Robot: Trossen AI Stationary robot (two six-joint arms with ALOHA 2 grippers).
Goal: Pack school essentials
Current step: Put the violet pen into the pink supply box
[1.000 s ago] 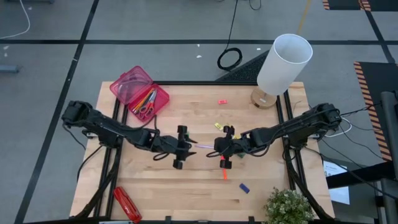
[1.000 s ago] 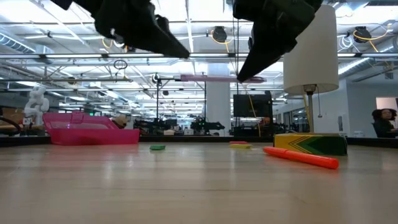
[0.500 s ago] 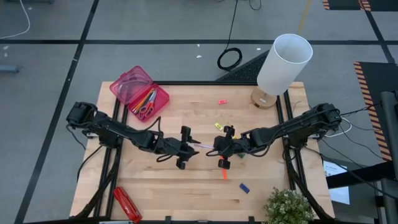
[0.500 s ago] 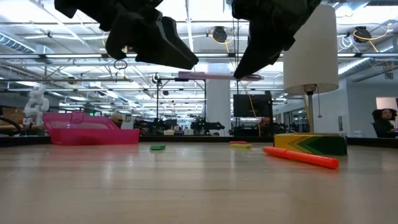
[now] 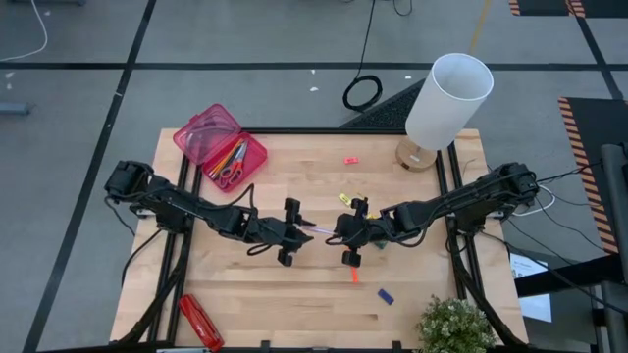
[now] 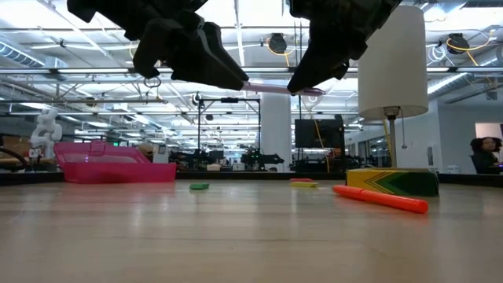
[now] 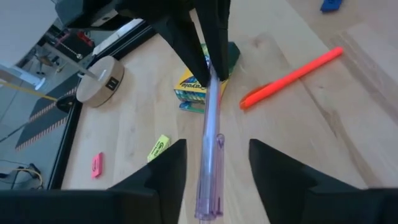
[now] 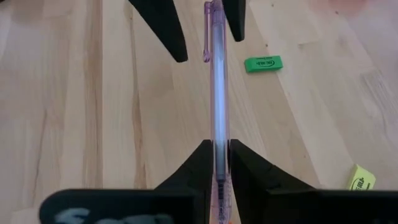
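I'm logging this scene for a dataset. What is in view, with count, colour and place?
Pen: 1, purple, in the air between both grippers.
Case: 1, pink, open, far left corner, scissors and pencils inside.
Marker: 1, orange, near centre.
Crayon box: 1, green-yellow, under right arm.
Erasers: pink, yellow, green, blue.
Stapler: 1, red, near left edge.
Lamp: 1, white, far right.
Plant: 1, near right.
Left gripper: open around pen.
Right gripper: shut on pen.

One camera looks straight down on the whole table (image 5: pixel 294 294). Another sits low at the table's edge, looking across into the room. Two close arm cameras face each other and share the purple pen (image 7: pixel 210 155).
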